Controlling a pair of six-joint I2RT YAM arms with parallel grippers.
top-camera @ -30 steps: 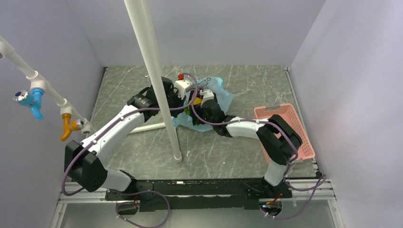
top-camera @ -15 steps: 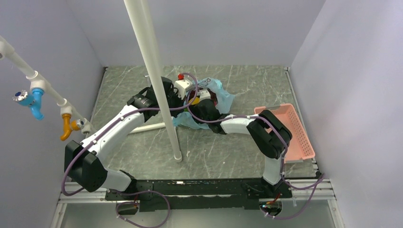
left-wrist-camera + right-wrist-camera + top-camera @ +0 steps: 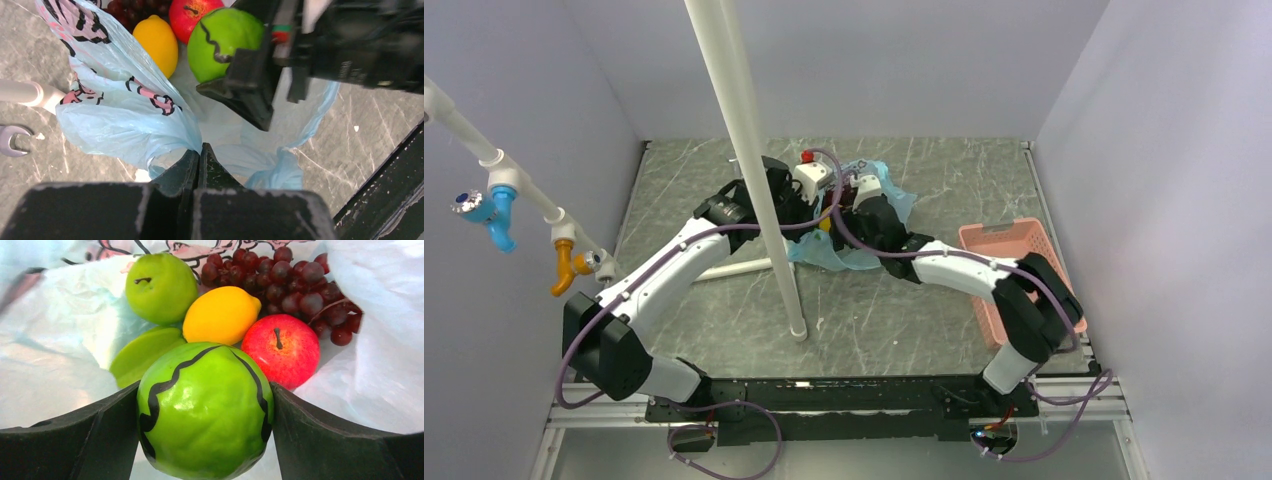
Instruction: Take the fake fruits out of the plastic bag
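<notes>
The light blue plastic bag (image 3: pixel 896 203) lies open at the table's back middle. My left gripper (image 3: pixel 200 150) is shut on a fold of the bag's edge (image 3: pixel 125 115), holding the mouth open. Inside lie fake fruits: a dark grape bunch (image 3: pixel 290 280), a yellow lemon (image 3: pixel 220 315), a red apple (image 3: pixel 282 350), a green apple (image 3: pixel 160 287) and a green slice (image 3: pixel 142 352). My right gripper (image 3: pixel 205 415) reaches into the bag, both fingers pressed against the sides of a round green fruit (image 3: pixel 205 400) with a wavy black line.
A white pole (image 3: pixel 754 170) stands just left of the bag, its base bar (image 3: pixel 25 93) on the table beside a small wrench (image 3: pixel 12 140). A pink slotted tray (image 3: pixel 1014 245) lies at the right. Faucets (image 3: pixel 494 215) jut from the left wall.
My right arm has risen a little, and its fingers have narrowed onto the green fruit. The left gripper has kept its hold on the bag.
</notes>
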